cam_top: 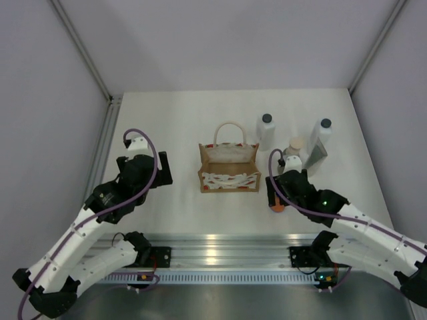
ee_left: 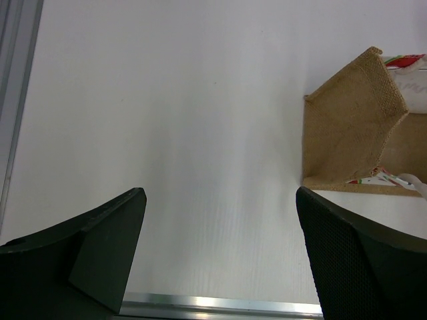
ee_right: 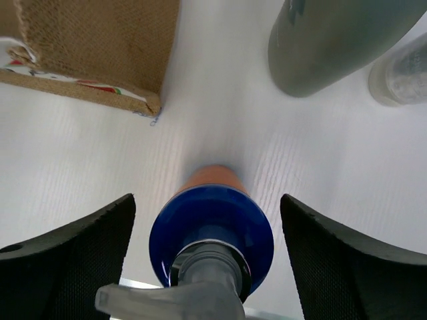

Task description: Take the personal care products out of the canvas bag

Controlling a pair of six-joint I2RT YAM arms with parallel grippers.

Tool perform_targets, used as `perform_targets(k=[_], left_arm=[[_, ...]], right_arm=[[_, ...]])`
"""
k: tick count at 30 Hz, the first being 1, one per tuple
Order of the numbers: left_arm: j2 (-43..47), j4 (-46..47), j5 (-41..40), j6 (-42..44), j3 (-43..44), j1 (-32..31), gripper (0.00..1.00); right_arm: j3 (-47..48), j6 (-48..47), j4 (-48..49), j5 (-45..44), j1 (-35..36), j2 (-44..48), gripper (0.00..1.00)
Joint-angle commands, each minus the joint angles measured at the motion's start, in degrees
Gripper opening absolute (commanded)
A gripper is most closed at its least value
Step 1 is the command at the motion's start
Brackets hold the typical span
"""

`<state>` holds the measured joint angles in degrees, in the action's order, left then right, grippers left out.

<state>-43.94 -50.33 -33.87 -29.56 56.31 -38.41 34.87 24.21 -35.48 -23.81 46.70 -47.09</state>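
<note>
The canvas bag (cam_top: 229,168) stands upright mid-table; no bottle shows inside it from above. It also shows in the left wrist view (ee_left: 350,127) and the right wrist view (ee_right: 100,40). The orange bottle with the blue top (ee_right: 212,230) stands on the table right of the bag, between the fingers of my open right gripper (ee_right: 207,200), which do not touch it. In the top view the bottle (cam_top: 277,207) peeks out under that gripper (cam_top: 277,195). Two white bottles (cam_top: 266,131) (cam_top: 321,135) and the grey-green one with the beige cap (cam_top: 295,144) stand behind. My left gripper (ee_left: 220,193) is open and empty, left of the bag.
The grey-green bottle (ee_right: 327,40) and a white bottle (ee_right: 402,73) stand close ahead of the right gripper. A metal rail (cam_top: 220,243) runs along the near table edge. Grey walls close in the table on the left, right and back.
</note>
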Motion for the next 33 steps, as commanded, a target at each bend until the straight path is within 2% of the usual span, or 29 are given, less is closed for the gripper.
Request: perform_targets(k=[1, 3, 4, 13, 22, 28, 33], left_arm=[[0.4, 0.1, -0.6, 0.9, -0.2, 0.1, 0.98], [0.4, 0.1, -0.8, 1.0, -0.2, 0.1, 0.98], [0.4, 0.1, -1.0, 0.9, -0.2, 0.1, 0.98], [1.4, 0.0, -8.7, -3.4, -0.2, 0.2, 0.98], [5.7, 0.0, -11.4, -2.7, 1.2, 0.1, 0.98], [6.3, 0.2, -15.5, -4.2, 1.8, 0.2, 0.98], [5.9, 0.1, -16.2, -3.7, 2.7, 0.2, 0.98]], right_arm=[[0.4, 1.1, 5.0, -0.4, -0.6, 3.1, 0.89], [0.9, 1.0, 4.5, 0.3, -0.6, 4.3, 0.98], [2.0, 0.9, 3.9, 0.3, -0.6, 4.5, 1.0], [13.4, -2.8, -5.4, -4.5, -0.6, 7.1, 0.99], [29.3, -5.1, -19.7, -17.9, -0.6, 8.3, 1.0], [32.9, -5.7, -22.9, -19.5, -0.7, 10.6, 0.99], [31.8, -5.5, -24.5, -21.6, -0.6, 13.7, 1.0]])
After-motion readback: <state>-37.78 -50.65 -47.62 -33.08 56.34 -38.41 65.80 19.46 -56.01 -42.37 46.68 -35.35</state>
